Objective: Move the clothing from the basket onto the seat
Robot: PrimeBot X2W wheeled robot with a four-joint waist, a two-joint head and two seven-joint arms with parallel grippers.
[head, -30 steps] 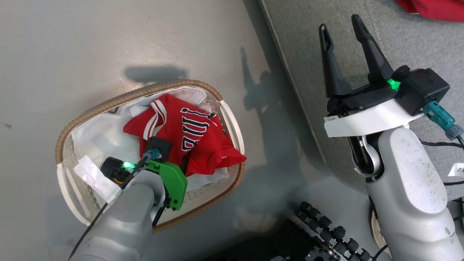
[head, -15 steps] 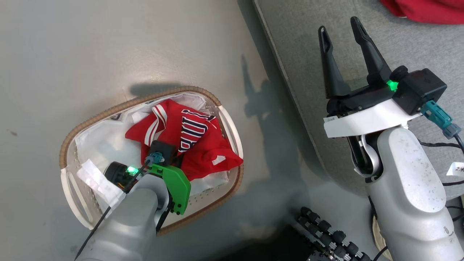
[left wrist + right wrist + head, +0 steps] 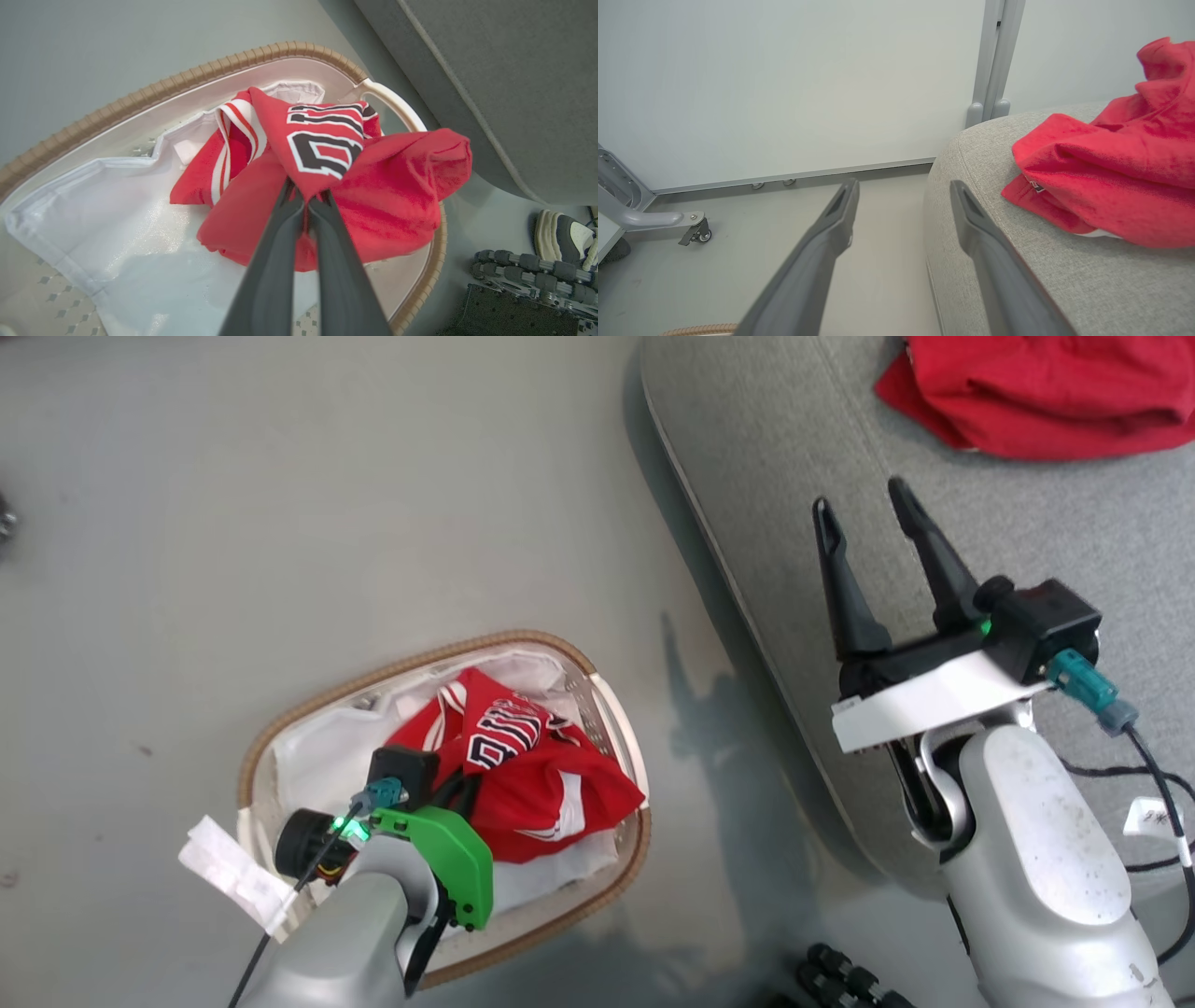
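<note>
The red jersey [image 3: 397, 186] with black white-edged letters lies bunched in the basket [image 3: 187, 81], on its white liner [image 3: 117, 210]. My left gripper [image 3: 306, 196] is shut on a raised fold of the jersey just below the letters. In the head view the left gripper [image 3: 462, 789] reaches down into the basket [image 3: 280, 728] over the jersey [image 3: 551, 793], its fingers showing past the wrist. A plain red garment [image 3: 1036, 392] lies on the grey seat [image 3: 775, 476]. My right gripper [image 3: 864, 509] hovers open over the seat's left edge, empty. In the right wrist view, the right gripper [image 3: 903, 186] straddles the seat [image 3: 1087, 280] edge beside the red garment [image 3: 1111, 177].
The basket stands on smooth grey floor [image 3: 280, 523] left of the seat. A black roller assembly [image 3: 528, 275] and a shoe [image 3: 565, 238] lie near the seat's lower corner. A grey frame leg with a caster [image 3: 668, 221] stands by the white wall.
My left gripper has shut on the jersey, pulling it into a tighter bunch. The head camera has shifted, so the whole picture has moved. The right gripper stays open.
</note>
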